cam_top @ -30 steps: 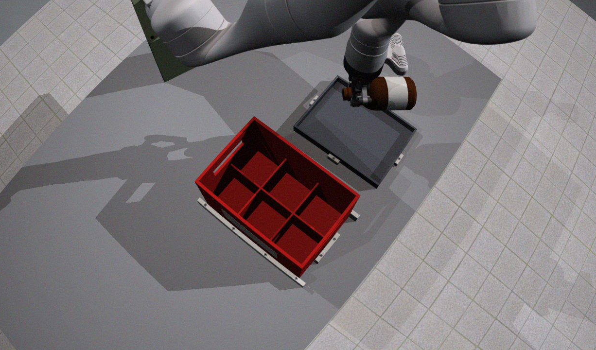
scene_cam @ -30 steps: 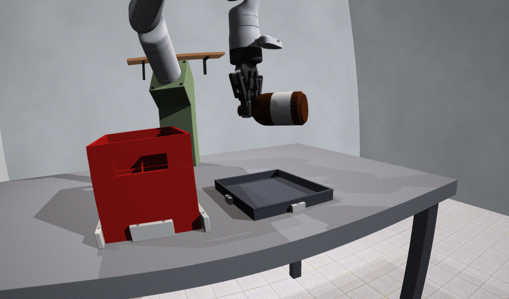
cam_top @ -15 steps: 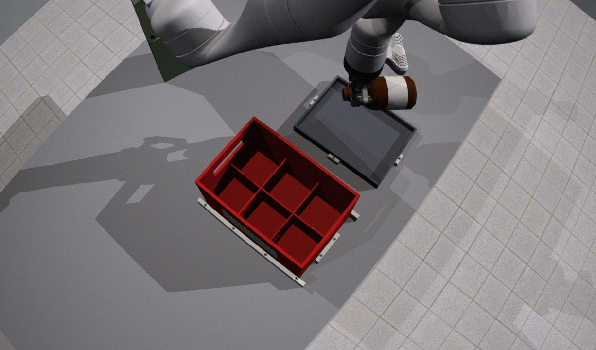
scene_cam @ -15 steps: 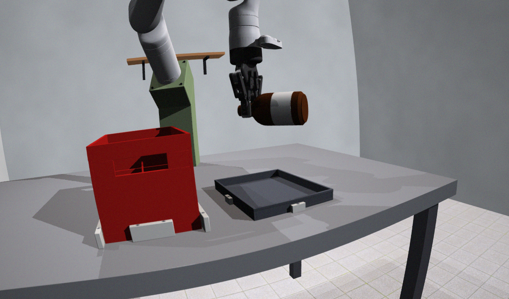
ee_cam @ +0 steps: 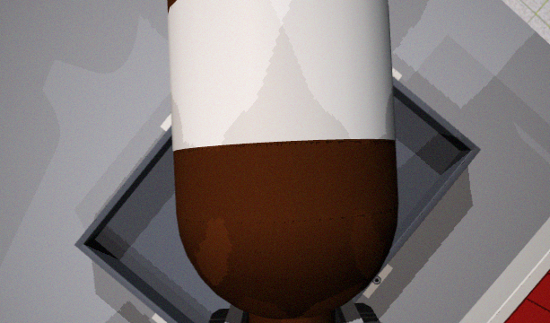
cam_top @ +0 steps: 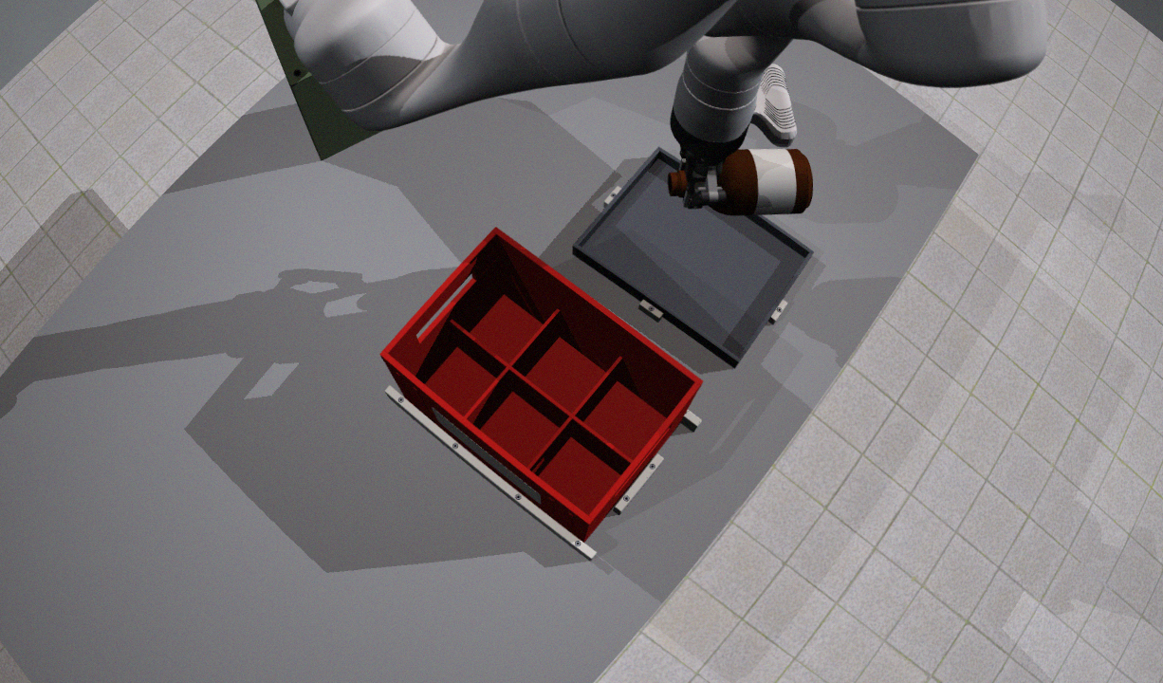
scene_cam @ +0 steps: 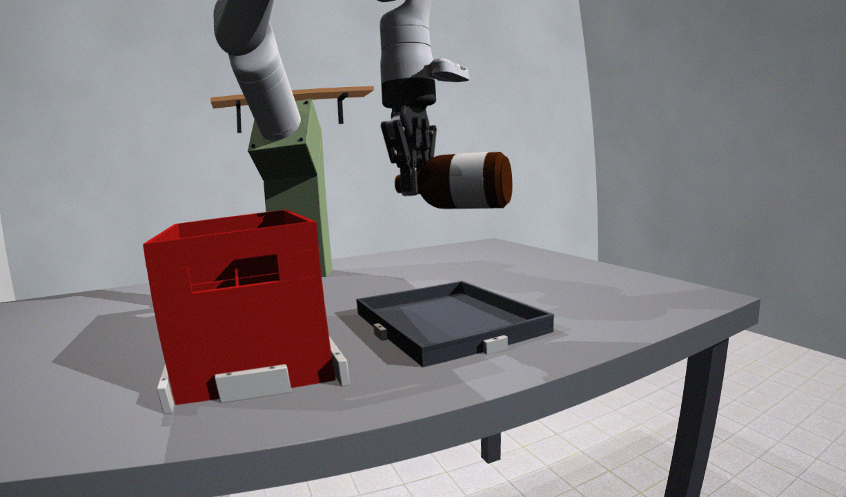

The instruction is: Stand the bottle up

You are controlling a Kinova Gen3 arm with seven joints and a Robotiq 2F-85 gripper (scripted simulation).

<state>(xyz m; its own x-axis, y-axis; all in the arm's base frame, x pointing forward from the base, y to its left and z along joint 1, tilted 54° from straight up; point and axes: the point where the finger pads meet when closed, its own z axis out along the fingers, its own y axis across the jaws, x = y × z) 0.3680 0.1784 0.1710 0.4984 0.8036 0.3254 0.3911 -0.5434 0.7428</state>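
The hand is pointing straight down from the arm and is pinching the neck of the brown bottle, with its fingers closed on both sides of the neck. The bottle is hanging in the air, well above the counter, and it is lying almost horizontal, with its base pointing away from the hand. A white label is running around the middle of the bottle.

In the top view, the hand and the bottle are standing over the far edge of the dark grey tray; the neck is over the tray's rim and the body is reaching out past it. Nothing is lying in the tray. It is resting flat on the counter, with small white blocks against its sides.

The red crate is standing on the counter just beside the tray, not touching it, and white brackets are sitting at its foot. From the top, the crate is showing six compartments, all without bottles.

In the wrist view, the bottle is filling the middle of the picture, and the tray's corner is showing far under it.
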